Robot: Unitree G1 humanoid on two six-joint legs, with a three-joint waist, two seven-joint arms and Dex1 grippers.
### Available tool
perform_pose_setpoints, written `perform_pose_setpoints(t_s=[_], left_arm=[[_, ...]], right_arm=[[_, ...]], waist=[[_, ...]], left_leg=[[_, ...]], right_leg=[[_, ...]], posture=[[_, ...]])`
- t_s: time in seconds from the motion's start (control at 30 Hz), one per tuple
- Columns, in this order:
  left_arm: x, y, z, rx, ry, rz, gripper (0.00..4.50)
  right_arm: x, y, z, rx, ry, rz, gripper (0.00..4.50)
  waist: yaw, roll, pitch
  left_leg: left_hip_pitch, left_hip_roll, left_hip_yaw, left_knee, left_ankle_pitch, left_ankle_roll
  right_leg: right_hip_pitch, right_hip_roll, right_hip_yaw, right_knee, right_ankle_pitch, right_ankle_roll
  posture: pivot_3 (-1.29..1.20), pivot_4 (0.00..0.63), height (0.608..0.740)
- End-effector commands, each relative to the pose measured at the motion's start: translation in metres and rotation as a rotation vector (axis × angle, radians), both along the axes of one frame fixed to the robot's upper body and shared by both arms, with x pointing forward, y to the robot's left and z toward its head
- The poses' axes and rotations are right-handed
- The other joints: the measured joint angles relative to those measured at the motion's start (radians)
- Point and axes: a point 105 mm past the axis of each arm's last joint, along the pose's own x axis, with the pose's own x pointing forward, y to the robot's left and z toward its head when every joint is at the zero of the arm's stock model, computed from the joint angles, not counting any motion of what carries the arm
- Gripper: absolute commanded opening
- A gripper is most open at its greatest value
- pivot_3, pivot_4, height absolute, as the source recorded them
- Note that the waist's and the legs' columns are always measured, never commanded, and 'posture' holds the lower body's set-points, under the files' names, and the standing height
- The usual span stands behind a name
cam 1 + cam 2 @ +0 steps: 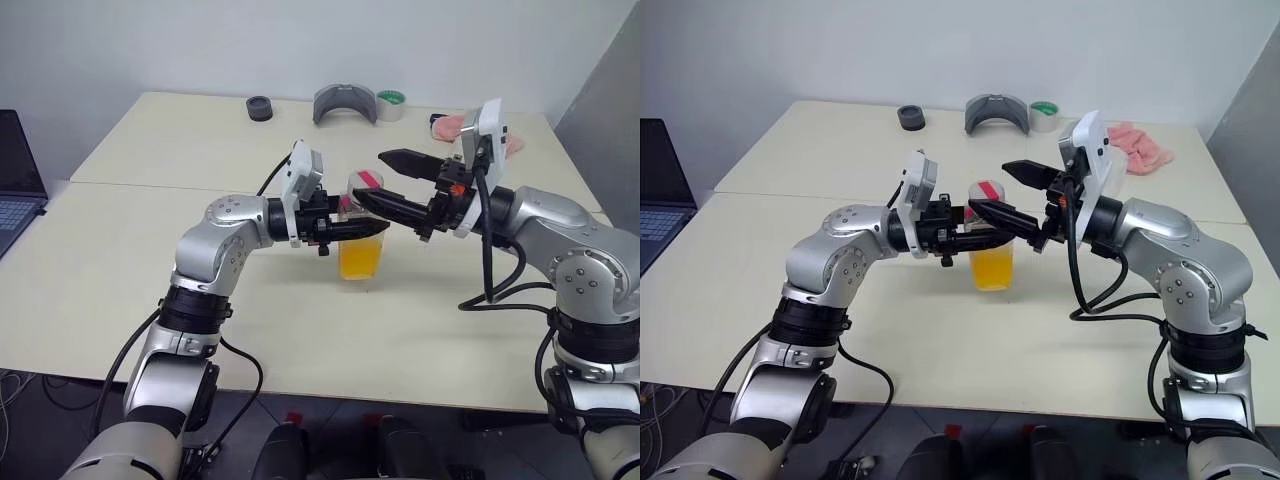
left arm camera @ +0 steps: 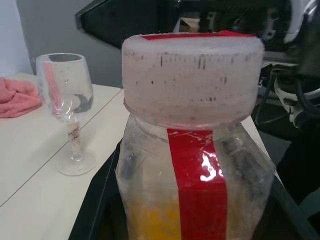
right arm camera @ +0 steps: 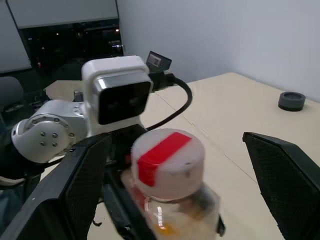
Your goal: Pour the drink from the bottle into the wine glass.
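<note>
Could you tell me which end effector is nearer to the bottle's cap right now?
Right. The right end effector is open, its fingers on either side of the cap; the left end effector is shut on the bottle lower down, around its body.

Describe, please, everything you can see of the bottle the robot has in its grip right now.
The bottle is small, clear plastic, with squarish sides and a wide pinkish-white ribbed cap, still on. A red strip runs up its side and over the cap. Orange-yellow drink fills its lower part. It stands upright over the table, in front of the robot, clamped at the body by the left gripper. The right gripper is open, one finger on each side of the cap, not closed on it.
</note>
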Motion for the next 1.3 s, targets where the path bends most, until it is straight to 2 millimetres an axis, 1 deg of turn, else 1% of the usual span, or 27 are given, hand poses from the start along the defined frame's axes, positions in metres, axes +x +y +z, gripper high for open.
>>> perform_pose_setpoints(t_s=[0.03,0.2,0.47,0.63,0.73,0.83,0.9,0.93,1.07,1.13,1.2,1.3], left_arm=[[-0.001,-0.003,0.017,-0.023,-0.081,-0.014,1.79],[0.004,0.000,0.015,-0.015,-0.088,0.006,1.79],[0.004,-0.002,0.015,-0.018,-0.094,0.001,1.79],[0.003,-0.003,0.016,-0.021,-0.094,-0.001,1.79],[0.004,-0.003,0.016,-0.022,-0.094,0.000,1.79],[0.004,-0.003,0.018,-0.024,-0.094,0.001,1.79],[0.004,-0.003,0.018,-0.025,-0.095,0.002,1.79],[0.004,-0.003,0.018,-0.024,-0.095,0.002,1.79],[0.003,-0.003,0.018,-0.025,-0.092,0.001,1.79],[-0.001,-0.002,0.018,-0.027,-0.087,-0.008,1.79],[-0.006,-0.002,0.018,-0.029,-0.080,-0.023,1.79],[-0.015,-0.001,0.020,-0.029,-0.079,-0.043,1.79]], right_arm=[[-0.011,0.004,0.011,0.010,-0.054,0.002,4.50],[-0.012,0.010,0.011,0.005,-0.063,-0.028,4.50],[0.002,0.017,0.008,0.011,-0.065,-0.117,4.50],[0.006,0.019,0.011,0.036,-0.067,-0.138,4.50],[0.006,0.019,0.010,0.041,-0.064,-0.140,3.87],[0.006,0.018,0.011,0.055,-0.060,-0.142,2.89],[0.006,0.019,0.011,0.057,-0.059,-0.138,2.13],[0.006,0.019,0.011,0.055,-0.059,-0.135,1.88],[0.004,0.019,0.011,0.048,-0.064,-0.123,1.88],[0.001,0.020,0.011,0.038,-0.072,-0.104,1.88],[-0.003,0.022,0.013,0.030,-0.081,-0.059,1.88],[-0.012,0.025,0.018,0.014,-0.095,0.063,1.88]], waist=[[0.000,0.000,0.000],[0.000,0.000,0.000],[0.000,0.000,0.000],[0.000,0.000,0.000],[0.000,0.000,0.000],[0.000,0.000,0.000],[0.000,0.000,0.000],[0.000,0.000,0.000],[0.000,0.000,0.000],[0.000,0.000,0.000],[-0.001,0.000,0.000],[-0.001,0.000,0.000]], left_leg=[[0.000,0.000,0.000,0.000,0.000,0.000],[0.000,0.000,0.000,0.000,0.000,0.000],[0.000,0.000,0.000,0.000,0.000,0.000],[0.000,0.000,0.000,0.000,0.000,0.000],[0.000,0.000,0.000,0.000,0.000,0.000],[-0.001,0.000,0.000,0.000,0.000,0.000],[0.000,0.000,0.000,0.000,0.000,0.000],[-0.001,0.000,0.000,0.000,0.000,0.000],[-0.001,0.000,0.000,0.000,0.000,0.000],[-0.001,0.000,0.000,0.000,0.000,0.000],[-0.001,0.000,0.000,0.000,0.000,0.000],[-0.001,0.000,0.000,0.000,0.000,0.000]], right_leg=[[0.000,0.000,0.000,0.000,0.000,0.000],[0.000,0.000,0.000,0.000,0.000,0.000],[0.000,0.000,0.000,0.000,0.000,0.000],[0.000,0.000,0.000,0.000,0.000,0.000],[0.000,0.000,0.000,0.000,0.000,0.000],[0.000,0.000,0.000,0.000,0.000,0.000],[0.000,0.000,0.000,0.000,0.000,0.000],[0.000,0.000,0.000,0.000,0.000,0.000],[0.000,0.000,0.000,0.000,0.000,0.000],[0.000,0.000,0.000,0.000,0.000,0.000],[0.000,0.000,0.000,0.000,0.000,0.000],[-0.001,0.000,0.000,0.000,0.000,0.000]], posture=[[0.00,0.150,0.740],[0.00,0.150,0.740],[0.00,0.150,0.740],[0.00,0.150,0.740],[0.00,0.150,0.740],[0.00,0.150,0.740],[0.00,0.150,0.740],[0.00,0.150,0.740],[0.00,0.150,0.740],[0.00,0.150,0.740],[0.00,0.150,0.740],[0.00,0.150,0.740]])
